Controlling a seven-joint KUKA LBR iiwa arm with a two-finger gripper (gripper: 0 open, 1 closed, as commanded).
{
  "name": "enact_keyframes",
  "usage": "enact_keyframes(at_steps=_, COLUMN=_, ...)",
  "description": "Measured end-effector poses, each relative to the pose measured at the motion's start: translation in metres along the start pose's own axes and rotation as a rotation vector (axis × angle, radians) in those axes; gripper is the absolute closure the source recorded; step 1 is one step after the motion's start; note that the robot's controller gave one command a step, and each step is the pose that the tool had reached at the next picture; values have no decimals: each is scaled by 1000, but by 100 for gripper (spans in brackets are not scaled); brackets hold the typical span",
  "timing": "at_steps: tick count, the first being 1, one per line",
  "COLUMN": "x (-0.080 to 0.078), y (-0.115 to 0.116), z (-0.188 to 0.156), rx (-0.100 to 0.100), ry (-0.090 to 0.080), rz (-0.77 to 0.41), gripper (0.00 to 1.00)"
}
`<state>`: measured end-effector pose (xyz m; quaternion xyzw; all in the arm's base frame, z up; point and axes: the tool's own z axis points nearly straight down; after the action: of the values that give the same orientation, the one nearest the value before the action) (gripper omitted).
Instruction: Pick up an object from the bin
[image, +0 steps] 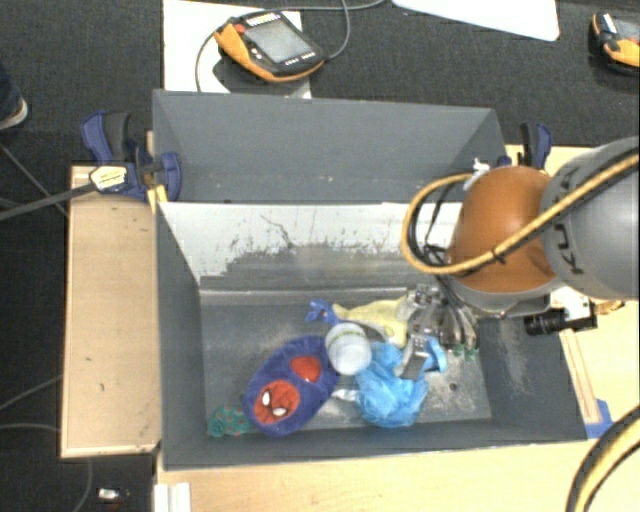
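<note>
The grey metal bin (300, 150) has a small heap of things on its floor, lying from the centre toward 6 o'clock. The arm (595, 235) comes in from 3 o'clock and carries an orange cover (505, 235) on its wrist, with a yellow-and-black cable (412, 235) looped around it. Below the cover the end effector (422, 350) reaches down close to the floor, at the 3 o'clock side of the heap. Whether it is wide or narrow I cannot tell, because its metal parts and the things under it run together.

Its tip is at the edge of a light blue crumpled thing (392, 398), at about 1 o'clock of that thing. This thing is soft, a bag or a cloth, and I cannot tell which. It lies at about 5 o'clock of the floor, and a small bit of the same blue shows just beside the tip. If the two touch, I cannot tell.

At 10 o'clock of the end effector, just beside it, lies a pale yellow thing (375, 315). At 9 o'clock is a white round thing (348, 350) — it sits between the yellow thing and the blue one. Further toward 8 o'clock lies a dark blue plush toy (290, 385) with a red Spider-Man face. A small green thing (228, 420) lies at 8 o'clock of the toy, near the corner of the floor.
</note>
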<state>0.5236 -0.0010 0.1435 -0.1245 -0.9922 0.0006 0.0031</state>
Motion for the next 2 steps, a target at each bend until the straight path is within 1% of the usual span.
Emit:
enact_keyframes(at_steps=1, x=21, y=17, z=23, rx=-8, ry=-16, rz=15, gripper=0)
enact_keyframes(at_steps=2, x=19, y=-24, z=30, rx=-4, ry=-16, rz=21, gripper=0)
